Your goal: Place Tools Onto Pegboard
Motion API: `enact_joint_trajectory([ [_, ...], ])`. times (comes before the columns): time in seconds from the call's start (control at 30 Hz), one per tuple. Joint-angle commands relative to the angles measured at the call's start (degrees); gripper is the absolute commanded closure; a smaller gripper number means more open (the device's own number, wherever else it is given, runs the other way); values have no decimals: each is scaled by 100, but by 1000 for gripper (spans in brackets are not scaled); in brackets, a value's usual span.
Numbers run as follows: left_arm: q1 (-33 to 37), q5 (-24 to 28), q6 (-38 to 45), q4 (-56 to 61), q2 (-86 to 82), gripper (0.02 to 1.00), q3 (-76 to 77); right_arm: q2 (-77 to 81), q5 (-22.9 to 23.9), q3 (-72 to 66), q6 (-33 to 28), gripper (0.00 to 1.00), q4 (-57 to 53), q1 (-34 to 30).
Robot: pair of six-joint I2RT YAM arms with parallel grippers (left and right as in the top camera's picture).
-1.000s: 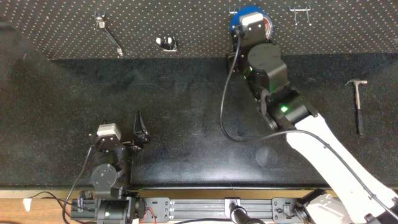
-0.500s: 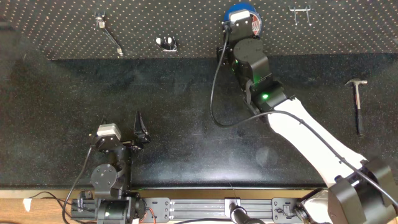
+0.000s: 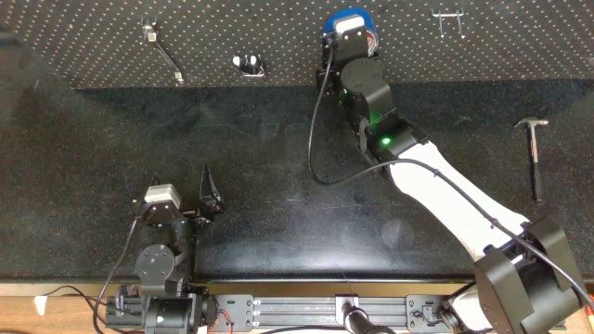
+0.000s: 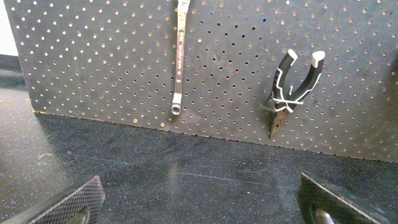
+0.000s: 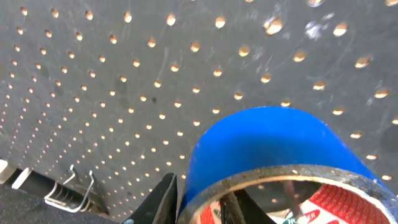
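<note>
roughly end-on, tape roll (image 5: 267, 143) faces pegboard (image 5: 124, 74).

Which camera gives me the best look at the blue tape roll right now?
Right wrist view: the blue tape roll is close up in front of the pegboard, held in the right gripper. The top view shows a blue edge of it around the wrist. The left wrist view faces the wrench and pliers.

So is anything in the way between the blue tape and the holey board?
Nothing I can see. The right tool holds the blue tape roll close to the pegboard, with bare holes ahead of it. A metal hook sits off to one side.
</note>
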Motion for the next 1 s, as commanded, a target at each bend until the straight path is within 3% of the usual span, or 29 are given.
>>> enact_joint_trajectory([
  [0.03,-26,57,72,-42,-46,23,-9,-96,-55,26,-44,755,-197,79],
  [0.3,-28,57,72,-42,-46,23,-9,-632,-129,26,-66,755,-988,79],
  [0.4,-28,57,72,-42,-46,23,-9,-872,-140,26,-63,752,-1856,79],
  [0.43,-26,57,72,-42,-46,20,-9,-986,-138,26,-63,669,-2356,66],
  [0.53,-28,57,72,-42,-46,23,-9,-1414,-138,26,57,51,-4527,-269],
  [0.57,-26,57,72,-42,-46,23,-9,-1506,-138,26,160,7,-5108,-479],
  [0.7,-26,57,72,-42,-48,23,-9,-1648,-136,24,319,3,-7110,-2072],
  [0.9,-28,57,72,-42,-46,23,-9,-1515,-144,-63,-739,1,-7499,-4433],
  [1.0,-28,57,72,-42,-46,25,-9,-1362,-321,-63,-1458,1,-7473,-5171],
])
